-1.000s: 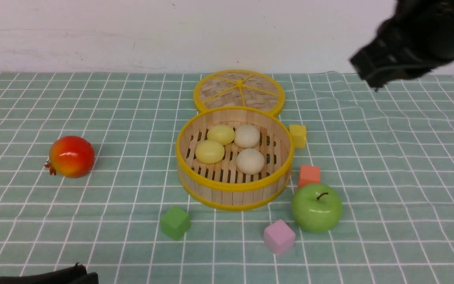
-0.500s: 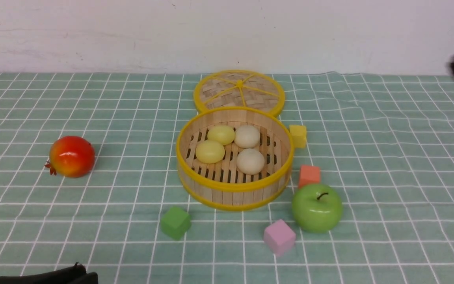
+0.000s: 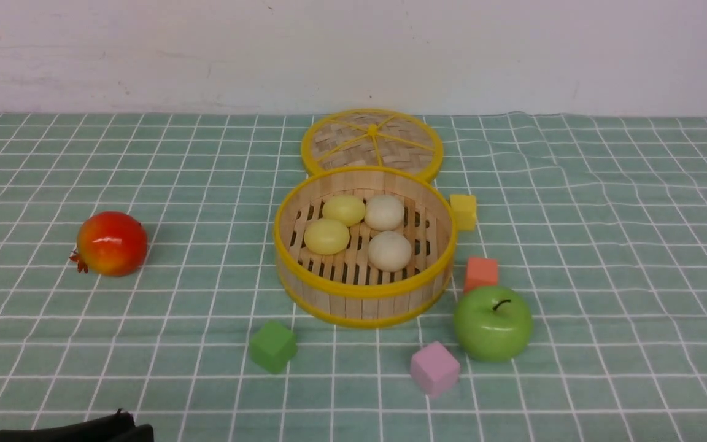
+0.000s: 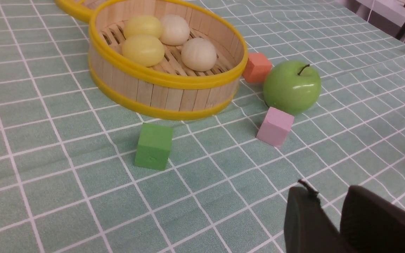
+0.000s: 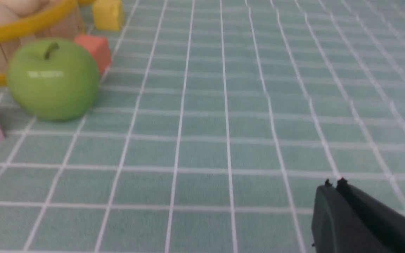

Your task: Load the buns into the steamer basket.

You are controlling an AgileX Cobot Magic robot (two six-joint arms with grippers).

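Front view shows all four buns (image 3: 358, 232) lying on the slatted floor of the steamer basket (image 3: 363, 293) at the middle of the table (image 3: 605, 245), so the task looks finished. They sit in a tight cluster, the two yellow ones toward 9 o'clock and the two white ones toward 3 o'clock, probably because each was dropped near the centre to clear the wall. The lid (image 3: 372, 141) lies flat at 12 o'clock just behind the basket, out of the way of loading.

Only a dark sliver of the left arm shows here, at 7 o'clock. Left wrist view adds what this one lacks: the left gripper (image 4: 332, 218), empty with a small gap between its fingers, parked well above the table, well short of the green cube (image 4: 153, 146). Right wrist view shows the right gripper (image 5: 334, 184) clenched on nothing, well apart from the green apple (image 5: 53, 79), still moving, clear of the work.
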